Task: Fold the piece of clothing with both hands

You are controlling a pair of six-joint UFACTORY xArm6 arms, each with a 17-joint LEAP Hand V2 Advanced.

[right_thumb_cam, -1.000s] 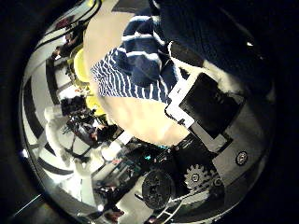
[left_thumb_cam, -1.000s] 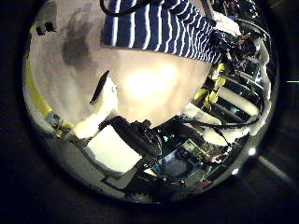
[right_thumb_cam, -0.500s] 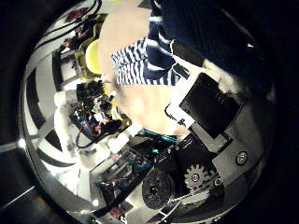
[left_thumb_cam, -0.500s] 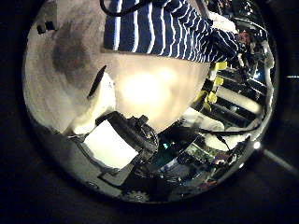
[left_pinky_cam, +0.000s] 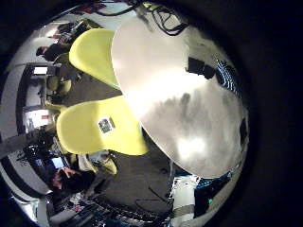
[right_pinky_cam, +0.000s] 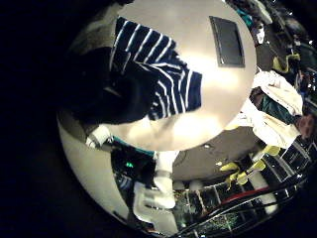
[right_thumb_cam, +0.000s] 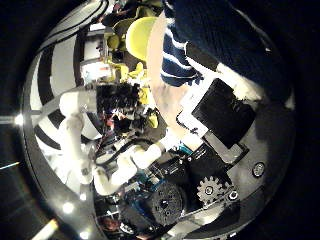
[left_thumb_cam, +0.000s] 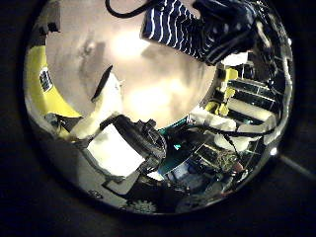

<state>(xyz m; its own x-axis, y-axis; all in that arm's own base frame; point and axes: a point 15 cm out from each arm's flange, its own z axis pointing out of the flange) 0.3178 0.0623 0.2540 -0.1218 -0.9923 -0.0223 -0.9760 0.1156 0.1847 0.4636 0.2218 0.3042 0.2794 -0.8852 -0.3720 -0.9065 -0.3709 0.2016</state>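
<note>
Striped garment [right_pinky_cam: 158, 74] bunches on the table [right_pinky_cam: 198, 119], partly hiding right hand.

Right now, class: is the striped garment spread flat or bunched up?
Bunched up: the striped garment lies in a crumpled, doubled heap on the table, not flat.

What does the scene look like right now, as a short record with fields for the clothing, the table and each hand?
clothing: navy and white striped garment, bunched, partly lifted off the table
table: round, pale top, a dark flat rectangle lying on it
right hand: close over the garment, grip not visible
left hand: away from the garment, only table beneath it
</note>
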